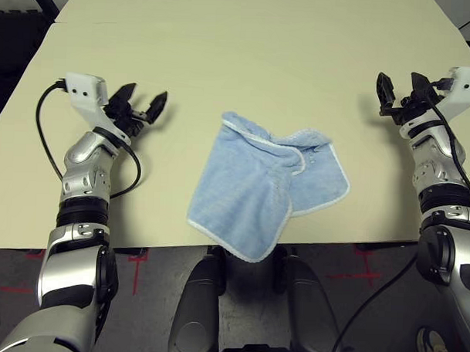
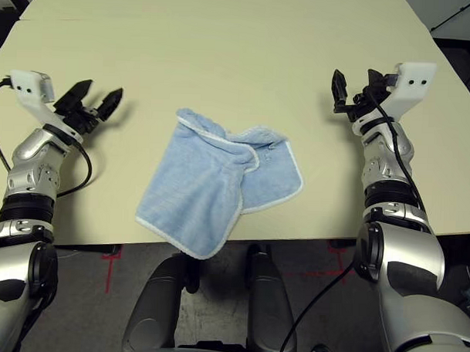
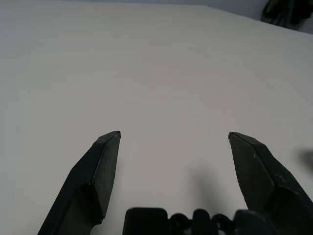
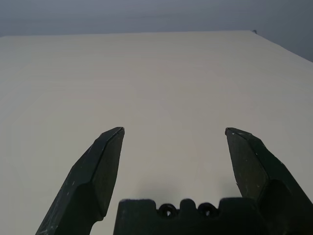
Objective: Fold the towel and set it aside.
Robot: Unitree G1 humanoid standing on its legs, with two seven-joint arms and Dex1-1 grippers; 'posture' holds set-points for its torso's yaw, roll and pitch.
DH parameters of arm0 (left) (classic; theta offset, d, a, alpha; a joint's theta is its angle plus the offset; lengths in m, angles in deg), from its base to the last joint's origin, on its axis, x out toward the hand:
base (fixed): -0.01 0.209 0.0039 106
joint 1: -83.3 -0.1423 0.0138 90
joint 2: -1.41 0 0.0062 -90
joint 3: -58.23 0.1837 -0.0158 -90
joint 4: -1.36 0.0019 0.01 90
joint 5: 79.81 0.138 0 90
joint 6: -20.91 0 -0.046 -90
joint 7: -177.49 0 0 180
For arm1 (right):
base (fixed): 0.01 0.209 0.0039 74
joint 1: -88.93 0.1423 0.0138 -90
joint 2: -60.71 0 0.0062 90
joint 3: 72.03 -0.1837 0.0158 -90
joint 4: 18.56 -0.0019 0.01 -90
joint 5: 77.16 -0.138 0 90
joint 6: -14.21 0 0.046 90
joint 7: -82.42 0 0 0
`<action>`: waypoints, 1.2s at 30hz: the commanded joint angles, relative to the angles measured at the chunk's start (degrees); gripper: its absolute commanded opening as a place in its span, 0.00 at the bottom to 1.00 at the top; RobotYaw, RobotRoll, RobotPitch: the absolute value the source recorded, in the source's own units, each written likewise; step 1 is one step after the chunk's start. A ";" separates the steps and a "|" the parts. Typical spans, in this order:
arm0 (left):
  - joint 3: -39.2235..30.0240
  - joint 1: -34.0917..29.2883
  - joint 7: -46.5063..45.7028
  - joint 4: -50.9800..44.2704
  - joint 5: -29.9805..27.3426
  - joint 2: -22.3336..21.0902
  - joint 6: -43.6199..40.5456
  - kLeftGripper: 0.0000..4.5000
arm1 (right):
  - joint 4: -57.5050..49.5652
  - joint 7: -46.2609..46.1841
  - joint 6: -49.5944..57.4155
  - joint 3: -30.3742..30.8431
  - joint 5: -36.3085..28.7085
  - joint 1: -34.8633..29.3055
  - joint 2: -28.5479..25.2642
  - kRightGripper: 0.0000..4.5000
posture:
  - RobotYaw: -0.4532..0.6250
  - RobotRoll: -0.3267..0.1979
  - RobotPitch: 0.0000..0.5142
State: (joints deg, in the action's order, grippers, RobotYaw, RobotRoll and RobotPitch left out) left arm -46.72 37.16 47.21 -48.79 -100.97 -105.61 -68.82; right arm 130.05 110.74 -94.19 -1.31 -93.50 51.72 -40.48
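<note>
Item one, towel [image 1: 254,194]: light blue terry cloth with whitish stitched border, lying loosely crumpled and partly doubled over itself at the near edge of the table [image 1: 247,60], at about 6 o'clock on the tabletop as seen from the head. One corner hanging slightly past the near table edge. Upper layer draped diagonally, from a bunched top at 12 o'clock of the cloth down to a point at 6 o'clock; a second flap spread out toward 3 o'clock (edges uneven, no neat fold). Touched by neither arm.

Item two, left gripper [image 1: 142,103]: black fingers spread wide, nothing between them, held over bare table at 9 o'clock from the towel and well apart from it. Tips aimed toward the table's middle. White camera housing behind the wrist, black cable [image 1: 47,138] looping alongside the silver forearm. Wide gap between the fingers [image 3: 105,161] confirmed in the left wrist view, with plain cream surface beyond.

Item three, right gripper [image 1: 402,88]: fingers likewise spread apart and empty, at roughly 2 o'clock from the towel, well apart from it, pointing away toward the far side of the table. Same wide gap in the right wrist view (bare tabletop ahead).

Item four, table: pale cream, matte.
</note>
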 commanded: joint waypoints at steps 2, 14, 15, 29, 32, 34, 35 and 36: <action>1.25 3.66 10.16 3.07 -1.15 -3.41 -3.99 0.99 | 0.33 0.62 0.75 0.10 0.17 -0.33 -0.25 1.00 | 0.47 0.62 0.53; 8.51 6.69 32.75 4.41 2.31 -8.28 -3.77 0.99 | 0.79 3.16 1.85 0.99 1.05 1.15 -2.53 1.00 | 0.47 0.62 0.53; 8.80 6.65 33.16 4.27 2.67 -8.18 -2.72 0.99 | 1.06 3.58 2.01 0.97 1.11 1.37 -2.87 1.00 | 0.47 0.62 0.53; 11.44 3.99 40.43 0.83 3.88 -8.73 3.73 0.99 | 2.98 8.36 4.74 1.45 1.95 3.96 -4.38 1.00 | 0.49 0.62 0.53; 9.99 4.06 40.53 0.88 2.33 -8.03 4.72 0.99 | 3.02 9.45 5.05 1.64 2.06 4.16 -4.38 1.00 | 0.49 0.62 0.54; 9.04 4.31 40.25 0.65 1.22 -7.71 4.80 0.99 | 3.33 11.19 5.58 2.04 2.28 4.72 -4.68 1.00 | 0.49 0.62 0.54; 8.63 4.45 40.19 0.48 0.70 -7.69 4.52 0.99 | 3.48 12.65 6.11 2.36 2.35 5.14 -4.83 1.00 | 0.49 0.62 0.54; 8.30 4.59 40.05 0.26 0.33 -7.65 4.18 0.99 | 3.69 14.58 6.84 2.69 2.28 5.62 -5.03 1.00 | 0.49 0.62 0.54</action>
State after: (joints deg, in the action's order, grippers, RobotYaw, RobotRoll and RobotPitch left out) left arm -37.67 42.07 86.91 -47.37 -99.42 -113.42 -64.89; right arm 132.63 122.71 -88.57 0.78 -91.55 56.76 -44.63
